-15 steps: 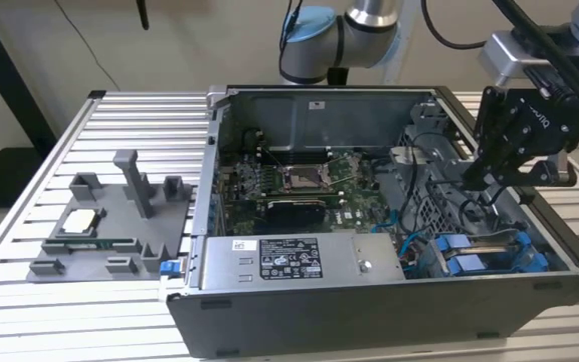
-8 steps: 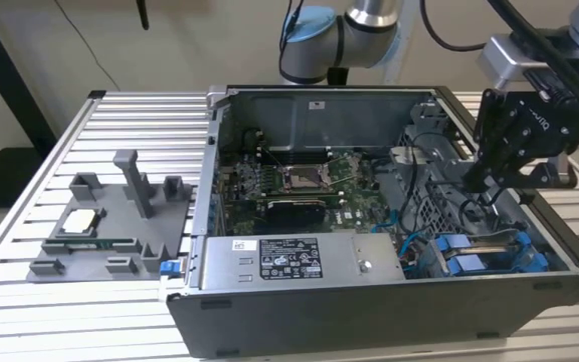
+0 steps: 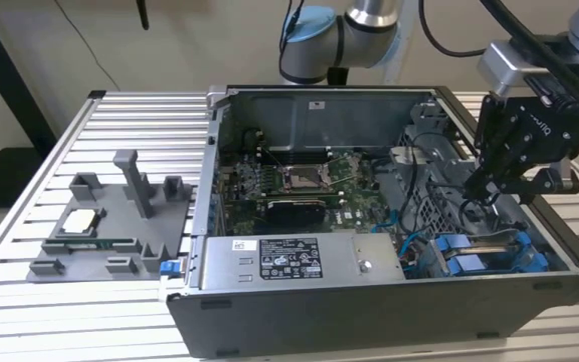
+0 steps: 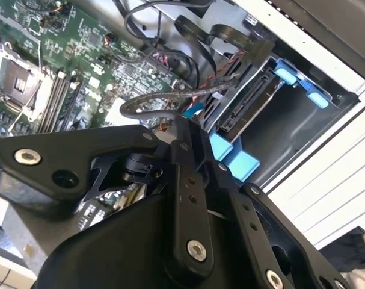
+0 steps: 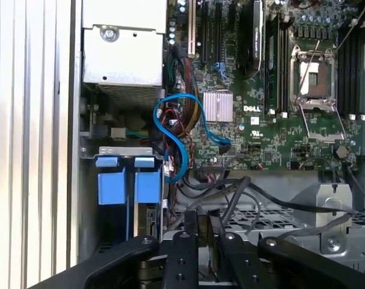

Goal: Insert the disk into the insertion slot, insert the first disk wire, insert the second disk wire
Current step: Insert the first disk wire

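The disk sits in the drive slot at the case's near right corner, clipped in its blue carrier, with its connector edge facing the motherboard. The carrier's blue tabs show in the first wrist view. My gripper hangs inside the case just above the slot. Its fingers stand close together, shut on a dark disk wire that loops toward the board. In the second wrist view that grey wire curves past my gripper, a short way from the disk's connector.
The open case lies on a slatted table. A grey power supply box lies along the front wall, the motherboard behind it. A blue cable loops beside the slot. A grey fixture stands on the exterior view's left.
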Motion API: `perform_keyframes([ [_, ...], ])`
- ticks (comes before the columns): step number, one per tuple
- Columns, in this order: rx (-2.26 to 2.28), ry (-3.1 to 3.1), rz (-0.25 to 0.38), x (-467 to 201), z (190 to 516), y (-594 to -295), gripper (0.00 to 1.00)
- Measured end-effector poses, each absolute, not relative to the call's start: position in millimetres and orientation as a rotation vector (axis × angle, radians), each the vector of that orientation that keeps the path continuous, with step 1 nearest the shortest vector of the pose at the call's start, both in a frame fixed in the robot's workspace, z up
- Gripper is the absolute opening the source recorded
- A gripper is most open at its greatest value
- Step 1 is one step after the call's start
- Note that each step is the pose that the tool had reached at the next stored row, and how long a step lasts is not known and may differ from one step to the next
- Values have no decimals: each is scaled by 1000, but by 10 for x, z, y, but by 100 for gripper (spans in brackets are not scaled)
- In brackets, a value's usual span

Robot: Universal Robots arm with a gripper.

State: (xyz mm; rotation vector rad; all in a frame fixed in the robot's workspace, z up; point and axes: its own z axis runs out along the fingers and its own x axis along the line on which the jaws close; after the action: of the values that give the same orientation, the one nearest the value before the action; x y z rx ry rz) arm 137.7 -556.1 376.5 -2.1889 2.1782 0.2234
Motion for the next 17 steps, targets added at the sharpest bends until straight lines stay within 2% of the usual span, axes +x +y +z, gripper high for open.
perform_keyframes([
  [17, -2212, 2195, 142, 1377, 3709, -5683, 19],
])
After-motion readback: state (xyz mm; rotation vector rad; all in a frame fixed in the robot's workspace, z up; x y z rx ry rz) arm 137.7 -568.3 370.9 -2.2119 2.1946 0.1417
